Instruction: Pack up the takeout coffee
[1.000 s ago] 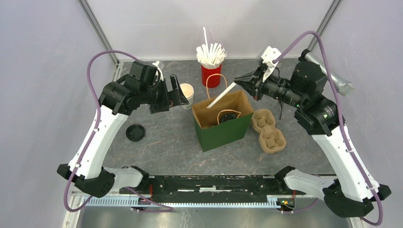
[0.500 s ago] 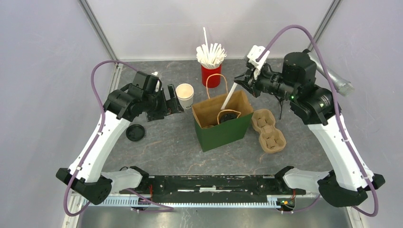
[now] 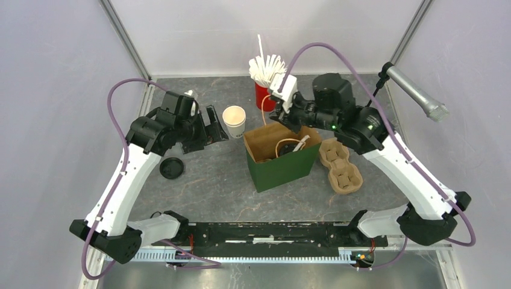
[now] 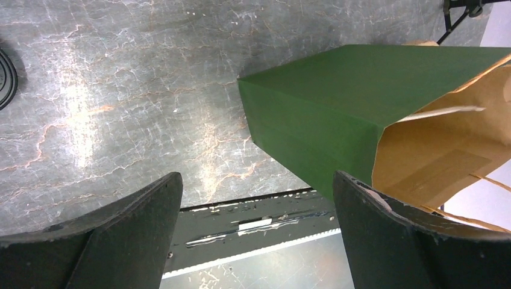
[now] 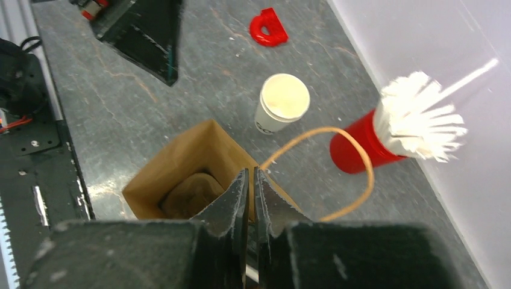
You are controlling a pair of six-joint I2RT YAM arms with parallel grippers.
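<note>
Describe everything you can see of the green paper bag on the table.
The paper bag is dark green outside, plain brown inside, with crisp folded corners and thin tan loop handles. It stands upright and open on the grey table. A white straw slants into its mouth; something dark lies inside, too unclear to name. The right gripper, shut and empty, hangs over it. A brown cup carrier sits close beside it.

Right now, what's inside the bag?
A black lid and a white straw show in the bag; whatever is under the lid, and the floor, is hidden by the walls.
</note>
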